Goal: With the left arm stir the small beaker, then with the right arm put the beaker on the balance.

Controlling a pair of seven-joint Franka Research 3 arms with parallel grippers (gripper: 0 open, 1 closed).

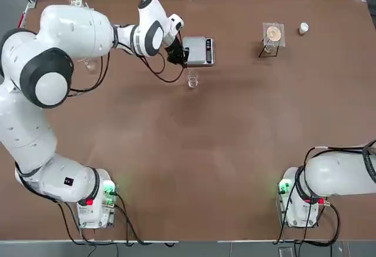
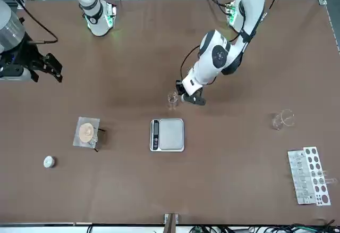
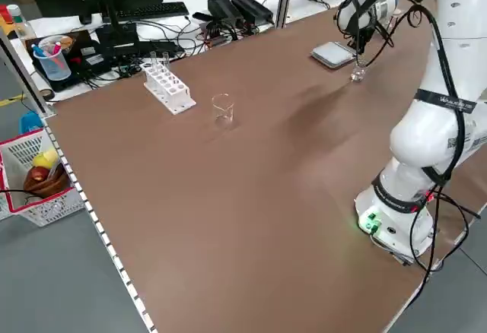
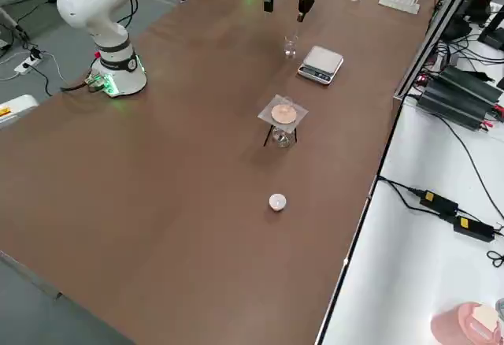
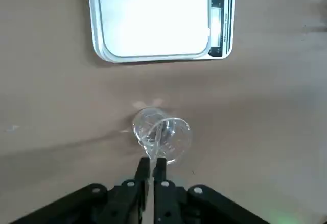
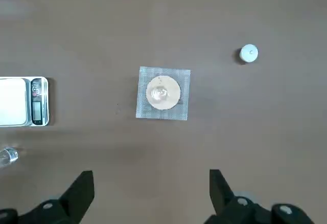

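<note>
The small beaker (image 1: 192,80) stands on the brown table just in front of the balance (image 1: 198,51), apart from it. My left gripper (image 1: 178,57) hovers beside and above the beaker. In the left wrist view its fingers (image 5: 143,169) are shut on a thin clear rod that reaches down into the beaker (image 5: 162,134), with the balance (image 5: 158,19) beyond. From the front, the left gripper (image 2: 192,99) is right next to the beaker (image 2: 172,99). My right gripper (image 2: 45,65) hangs high over the table's right half, open and holding nothing (image 6: 150,193).
A larger beaker (image 1: 89,64) and a white test-tube rack (image 2: 308,175) stand far left. On the right are a tripod with a mesh pad (image 1: 272,37) and a little white cap. Cables and boxes lie beyond the far edge.
</note>
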